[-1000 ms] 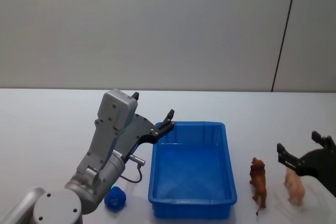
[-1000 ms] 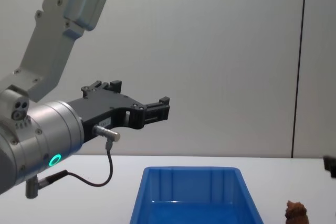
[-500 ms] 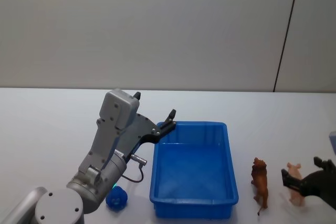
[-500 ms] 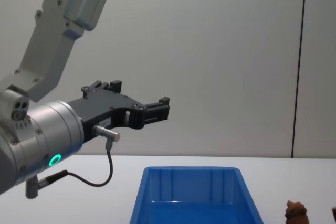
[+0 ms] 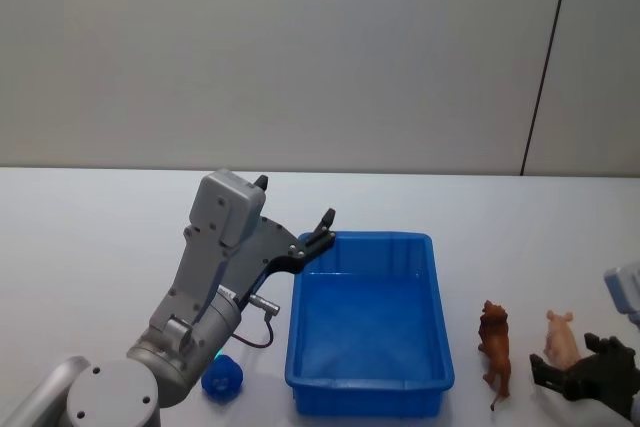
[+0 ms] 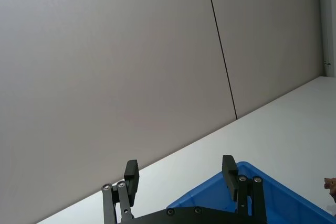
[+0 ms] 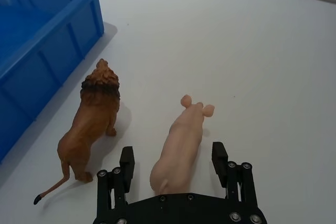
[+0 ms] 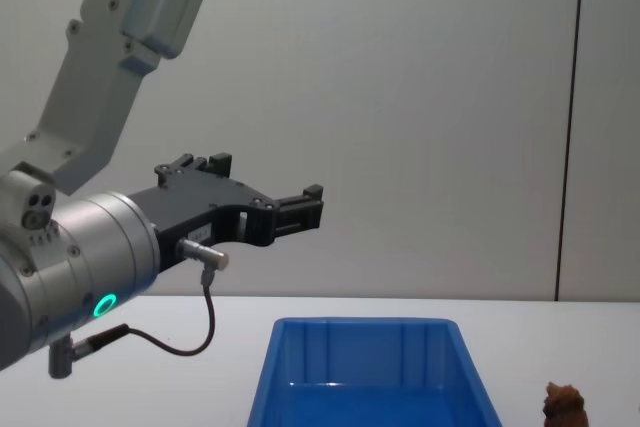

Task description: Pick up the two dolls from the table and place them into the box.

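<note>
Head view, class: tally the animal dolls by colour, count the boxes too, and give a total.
Pale pink doll: 1
Reddish-brown doll: 1
Blue box: 1
Total: 3

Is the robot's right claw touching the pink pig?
Apart. The right wrist view shows the right gripper open around the pink pig, white table visible between each finger and it.

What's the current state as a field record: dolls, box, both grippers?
pink doll: standing on table, right of the brown doll
brown doll: standing on table, between box and pink doll
box: no doll inside
right gripper: open, fingers either side of pink doll's rear, gaps showing
left gripper: open, holding nothing, raised by box's far left corner
</note>
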Robot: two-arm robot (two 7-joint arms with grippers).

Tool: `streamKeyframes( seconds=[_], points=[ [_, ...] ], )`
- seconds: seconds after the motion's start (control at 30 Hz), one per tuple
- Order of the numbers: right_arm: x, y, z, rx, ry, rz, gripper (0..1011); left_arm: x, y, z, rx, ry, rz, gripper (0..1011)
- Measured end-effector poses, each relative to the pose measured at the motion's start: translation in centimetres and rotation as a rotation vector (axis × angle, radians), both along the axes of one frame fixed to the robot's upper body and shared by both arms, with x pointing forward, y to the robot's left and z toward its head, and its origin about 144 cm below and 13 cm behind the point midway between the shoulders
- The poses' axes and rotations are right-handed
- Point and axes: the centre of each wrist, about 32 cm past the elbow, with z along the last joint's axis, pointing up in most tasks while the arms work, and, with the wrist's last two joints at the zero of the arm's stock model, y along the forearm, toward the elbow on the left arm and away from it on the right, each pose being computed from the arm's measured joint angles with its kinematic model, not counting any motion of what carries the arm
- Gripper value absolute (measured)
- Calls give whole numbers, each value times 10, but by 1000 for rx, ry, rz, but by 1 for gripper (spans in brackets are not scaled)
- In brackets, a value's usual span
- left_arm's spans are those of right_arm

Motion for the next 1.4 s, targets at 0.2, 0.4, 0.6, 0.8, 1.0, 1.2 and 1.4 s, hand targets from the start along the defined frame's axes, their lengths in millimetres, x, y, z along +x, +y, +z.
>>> streamKeyframes(
  seconds=[0.2, 0.4, 0.6, 0.8, 1.0, 1.2, 1.4],
  points=[
    [1, 1, -2, 4, 32, -11, 794, 0, 0, 0, 0, 0, 0, 1001],
    [2, 1, -2, 11, 47, -27, 603, 0, 0, 0, 0, 0, 0, 1001],
    [3, -1, -1, 20, 42, -40, 423, 0, 0, 0, 0, 0, 0, 1001],
    [3, -1, 2, 25, 10, -42, 383, 0, 0, 0, 0, 0, 0, 1001],
    [4, 0, 9, 33, -53, -35, 384, 0, 0, 0, 0, 0, 0, 1001],
    [7, 2, 21, 44, -128, -4, 383, 0, 0, 0, 0, 0, 0, 1001],
    [12, 5, 33, 57, -181, 46, 383, 0, 0, 0, 0, 0, 0, 1001]
  ],
)
